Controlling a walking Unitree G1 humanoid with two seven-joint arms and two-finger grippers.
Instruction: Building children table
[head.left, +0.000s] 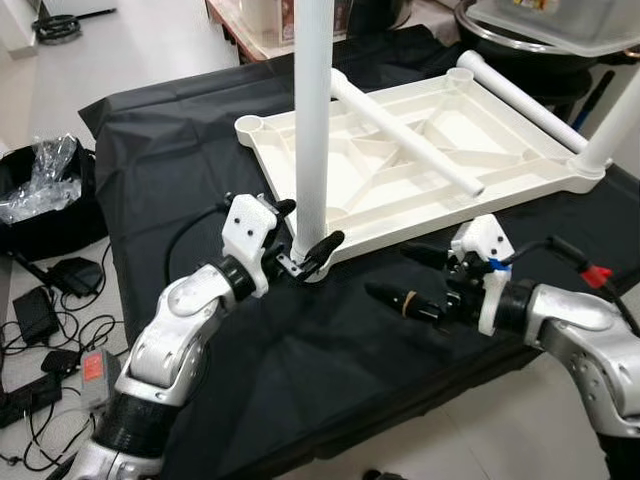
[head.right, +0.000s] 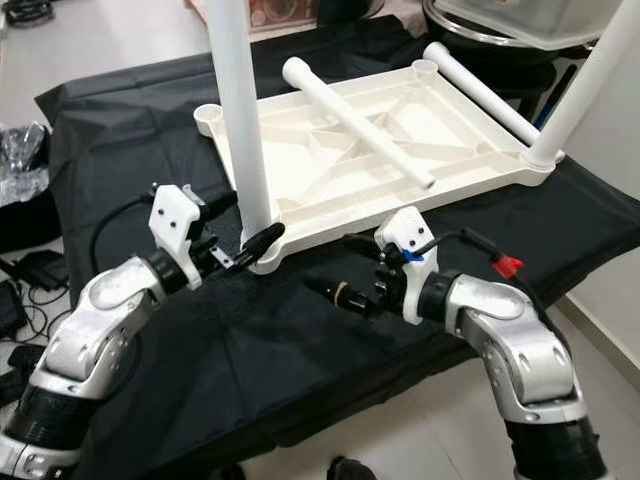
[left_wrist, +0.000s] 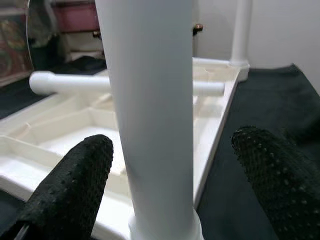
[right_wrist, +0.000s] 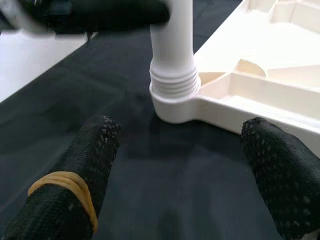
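surface: black cloth (head.left: 200, 140), wrinkled, draped over a table; pale floor around it
room: black bin with clear plastic liner (head.left: 40, 185) at the robot's left; cables and adapters (head.left: 45, 330) on the floor below it; dark bowl with a clear lid (head.left: 560, 30) behind the table at right
tabletop: white plastic children's tabletop (head.left: 440, 150), upside down on the cloth, ribbed underside up, round sockets at the corners
near leg: white leg (head.left: 312, 120), smooth round tube, standing upright in the near-left corner socket; threaded collar at its base in the right wrist view
far leg: second upright leg (head.left: 612, 120) in the right corner socket
loose legs: one leg (head.left: 405, 130) lying diagonally across the ribs, another (head.left: 520, 100) along the right edge
left gripper: left gripper (head.left: 305, 235) at the near leg's base, dotted black fingers (left_wrist: 70, 190) on either side of the tube with gaps showing, released
right gripper: right gripper (head.left: 410, 275) low over the cloth just beside the tabletop's near edge, spread apart, nothing in it; a yellow rubber band (right_wrist: 65, 187) on one finger
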